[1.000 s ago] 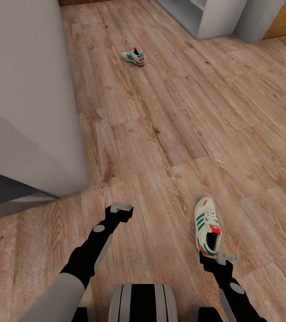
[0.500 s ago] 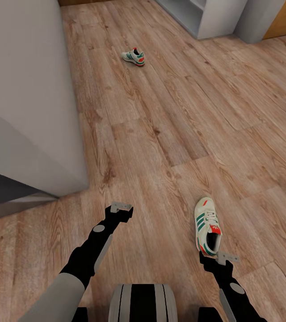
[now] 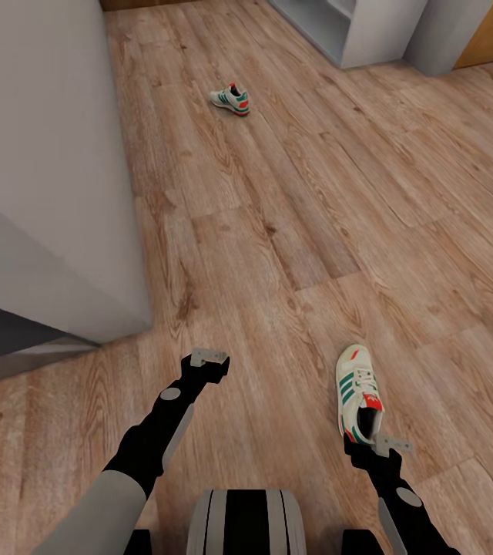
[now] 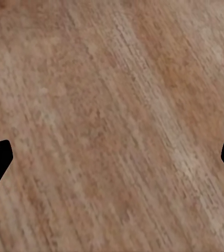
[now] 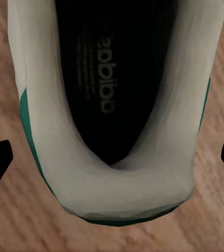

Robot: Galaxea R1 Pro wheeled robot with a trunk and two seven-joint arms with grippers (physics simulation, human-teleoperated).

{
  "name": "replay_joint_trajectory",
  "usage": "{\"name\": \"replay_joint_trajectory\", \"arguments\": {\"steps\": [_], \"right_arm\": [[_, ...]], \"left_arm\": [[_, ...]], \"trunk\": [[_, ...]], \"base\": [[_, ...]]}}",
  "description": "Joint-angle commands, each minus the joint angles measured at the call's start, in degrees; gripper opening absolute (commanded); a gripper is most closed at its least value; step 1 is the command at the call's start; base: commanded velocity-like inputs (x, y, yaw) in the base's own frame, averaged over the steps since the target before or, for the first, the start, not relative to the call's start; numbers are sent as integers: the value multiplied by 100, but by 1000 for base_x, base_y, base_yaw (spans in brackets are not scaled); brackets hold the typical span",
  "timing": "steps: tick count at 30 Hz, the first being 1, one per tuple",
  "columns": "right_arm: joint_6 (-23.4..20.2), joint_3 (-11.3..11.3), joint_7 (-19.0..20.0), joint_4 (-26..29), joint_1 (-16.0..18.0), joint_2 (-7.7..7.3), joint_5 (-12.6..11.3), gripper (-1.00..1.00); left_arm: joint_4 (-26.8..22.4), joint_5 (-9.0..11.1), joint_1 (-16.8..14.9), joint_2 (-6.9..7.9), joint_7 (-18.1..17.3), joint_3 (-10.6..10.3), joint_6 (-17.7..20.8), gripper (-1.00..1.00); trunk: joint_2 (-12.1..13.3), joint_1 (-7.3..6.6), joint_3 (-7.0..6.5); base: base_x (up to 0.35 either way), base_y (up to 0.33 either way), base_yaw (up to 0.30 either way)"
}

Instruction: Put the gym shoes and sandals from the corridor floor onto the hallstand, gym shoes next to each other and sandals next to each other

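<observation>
Wood-plank corridor floor (image 3: 277, 231): right gripper (image 3: 381, 445), jaws apart, is hovering at the near gym shoe (image 3: 359, 391)'s heel, toe pointing up-frame.

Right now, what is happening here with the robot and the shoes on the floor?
The robot stands over the near gym shoe on the corridor floor. Its right gripper hangs open just above the shoe's heel, with a finger on each side, but it holds nothing yet. The left gripper is open over bare floor. The second gym shoe lies farther down the corridor.
</observation>
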State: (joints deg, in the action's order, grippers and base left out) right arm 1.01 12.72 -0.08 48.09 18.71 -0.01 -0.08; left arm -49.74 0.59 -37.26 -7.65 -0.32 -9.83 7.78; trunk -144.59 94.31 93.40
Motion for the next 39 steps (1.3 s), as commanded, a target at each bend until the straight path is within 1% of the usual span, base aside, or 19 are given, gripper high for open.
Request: {"name": "replay_joint_trajectory", "arguments": {"steps": [1, 19, 25, 39], "right_arm": [[9, 3, -1, -1, 1, 1, -1, 100], [10, 3, -1, -2, 1, 0, -1, 100], [12, 3, -1, -2, 1, 1, -1, 100], [9, 3, -1, -2, 1, -1, -1, 100]], "left_arm": [[-9, 5, 0, 0, -3, -1, 32, 100], [-9, 6, 0, 0, -3, -1, 34, 100], [-9, 9, 0, 0, -3, -1, 32, 100], [-9, 4, 0, 0, -3, -1, 30, 100]], "trunk": [[-1, 0, 3], [-1, 0, 3], [-9, 15, 136], [-9, 15, 136]], "base": [[27, 0, 0], [4, 0, 0], [0, 0, 0], [0, 0, 0]]}}
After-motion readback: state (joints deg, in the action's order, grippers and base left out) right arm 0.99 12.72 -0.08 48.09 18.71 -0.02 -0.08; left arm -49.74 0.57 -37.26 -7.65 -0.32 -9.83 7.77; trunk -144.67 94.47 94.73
